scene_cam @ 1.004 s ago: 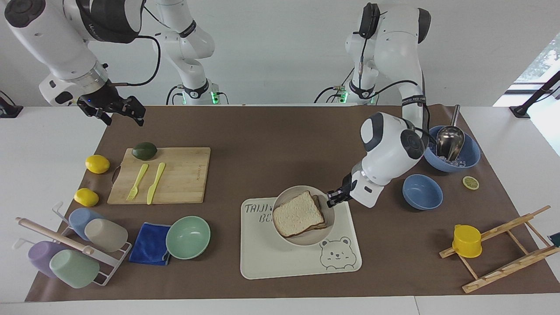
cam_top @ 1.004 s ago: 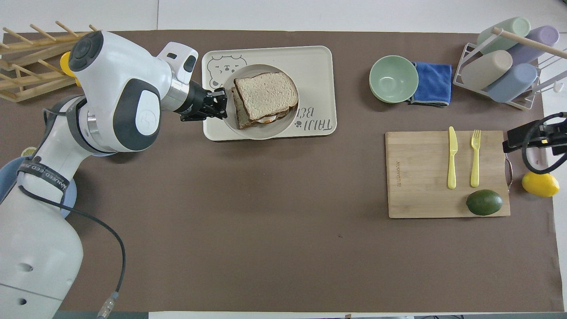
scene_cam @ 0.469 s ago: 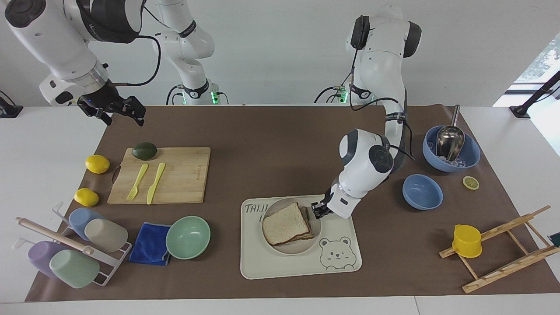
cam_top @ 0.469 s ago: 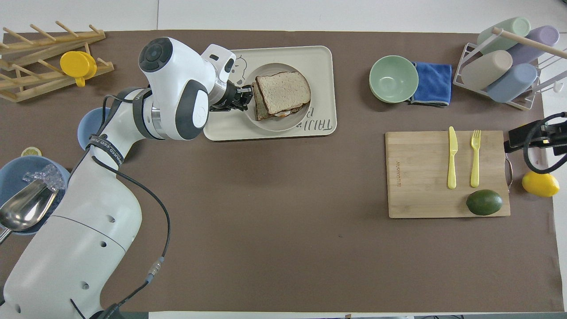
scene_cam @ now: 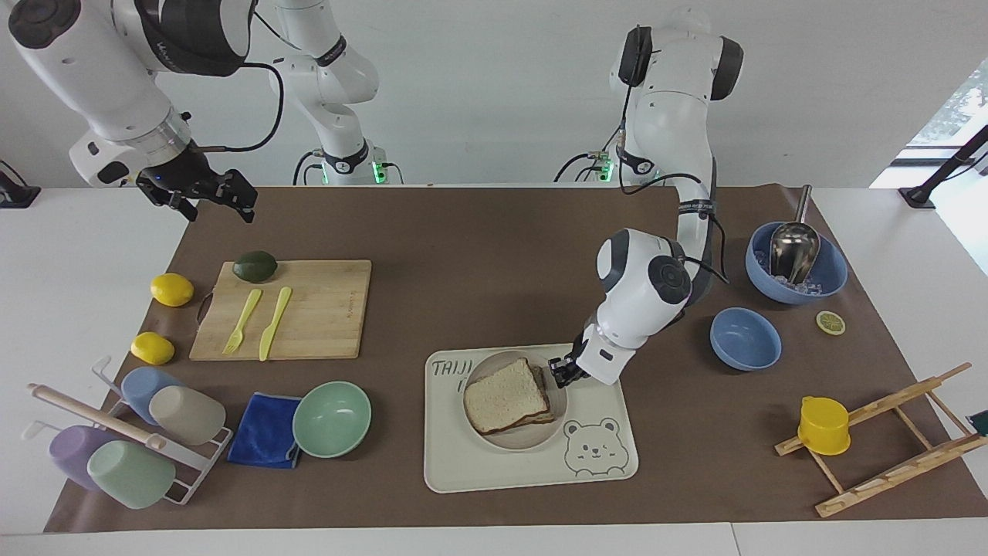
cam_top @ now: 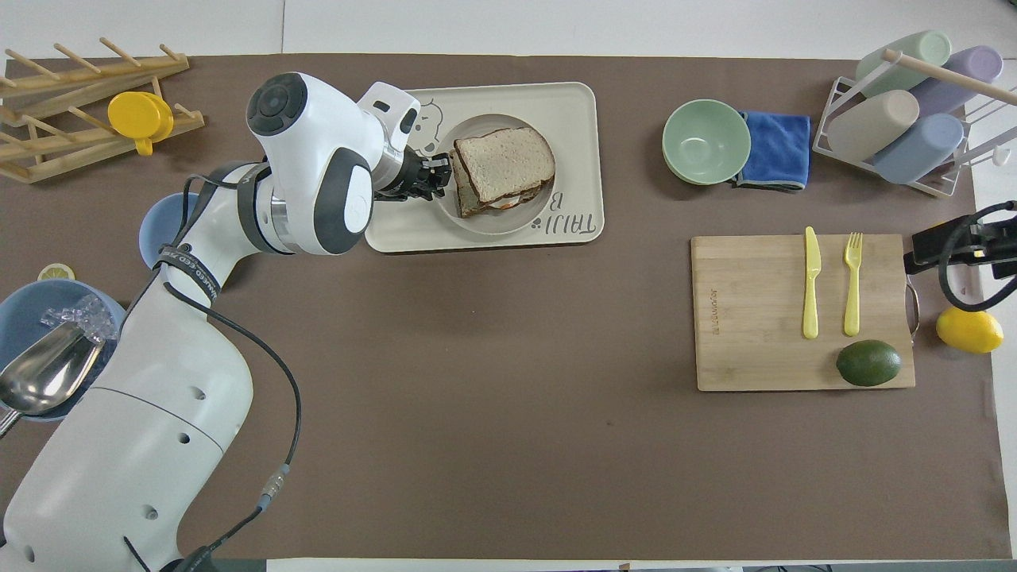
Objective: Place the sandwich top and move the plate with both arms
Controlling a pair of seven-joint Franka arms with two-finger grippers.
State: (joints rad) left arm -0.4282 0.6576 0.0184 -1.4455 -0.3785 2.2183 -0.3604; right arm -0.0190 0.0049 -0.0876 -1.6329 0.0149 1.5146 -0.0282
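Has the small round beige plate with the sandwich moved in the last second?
Yes. The round cream-beige plate, held at its rim by the left end effector, was lowered onto the rectangular cream bear tray.

You're looking at a robotics lab staged as a kitchen. Two white robot arms (scene_cam: pixel 656 286) are bolted at the edge of a white table (scene_cam: pixel 77 255) against a bare white wall, with cables trailing from their bases. A brown paper sheet (scene_cam: pixel 478 255) covers the table, and on it sit kitchen props: a cutting board (scene_cam: pixel 309 309) with plastic cutlery, bowls, a cup rack (scene_cam: pixel 123 432) and a bear tray (scene_cam: pixel 602 463).
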